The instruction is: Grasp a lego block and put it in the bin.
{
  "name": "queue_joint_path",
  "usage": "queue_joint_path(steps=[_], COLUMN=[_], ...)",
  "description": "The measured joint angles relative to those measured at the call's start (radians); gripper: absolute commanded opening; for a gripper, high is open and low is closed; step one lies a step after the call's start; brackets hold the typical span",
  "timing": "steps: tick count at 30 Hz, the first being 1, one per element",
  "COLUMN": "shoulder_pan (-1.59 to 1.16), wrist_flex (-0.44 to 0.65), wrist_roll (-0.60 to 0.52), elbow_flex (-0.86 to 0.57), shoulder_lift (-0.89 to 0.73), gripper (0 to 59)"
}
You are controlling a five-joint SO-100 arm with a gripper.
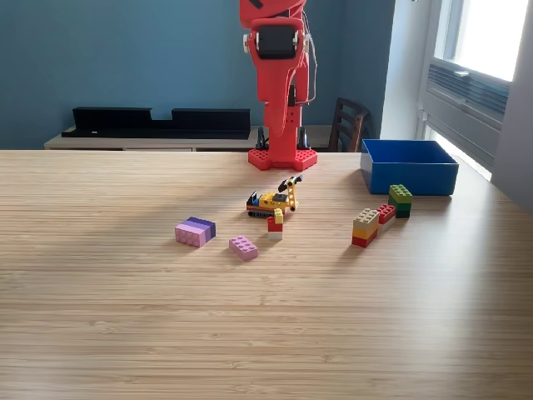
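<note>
Filling most of the exterior view, the wooden desk [125, 317] carries all the small things, and behind it there is a blue wall with a long black shelf unit [158, 122] and a dark chair [347, 123]. Next in size is the red arm [280, 83], which stands upright on its red base [282, 157] at the far edge of the desk, near the middle; its top goes out of the picture, and I cannot say if the gripper is open or closed. The bin [409, 166], a bright blue open box with low walls, sits on the desk at the exterior view's right, well apart from the arm base. Just in front of the bin lies a green lego block [400, 199], and beside it toward the left a small red block [386, 214] touches a stack of tan, yellow and red blocks [365, 227]. Near the middle, in front of the arm base, stands a small yellow toy digger [274, 199], and a little red, yellow and white block piece [276, 224] is just in front of it. More to the exterior view's left there is a purple and pink block pair [195, 231], and near it a single pink block [243, 247] lies apart on the wood.
</note>
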State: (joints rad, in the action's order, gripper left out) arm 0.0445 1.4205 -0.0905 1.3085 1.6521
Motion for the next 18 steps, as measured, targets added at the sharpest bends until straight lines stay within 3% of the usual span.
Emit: queue_joint_path(steps=[8, 18], shoulder_pan=[-0.038, -0.19], wrist_flex=[-0.077, -0.103], wrist_roll=[0.012, 0.106], elbow_flex=[0.127, 0.153], shoulder_lift=[0.0, 0.0], gripper=[0.1, 0.1])
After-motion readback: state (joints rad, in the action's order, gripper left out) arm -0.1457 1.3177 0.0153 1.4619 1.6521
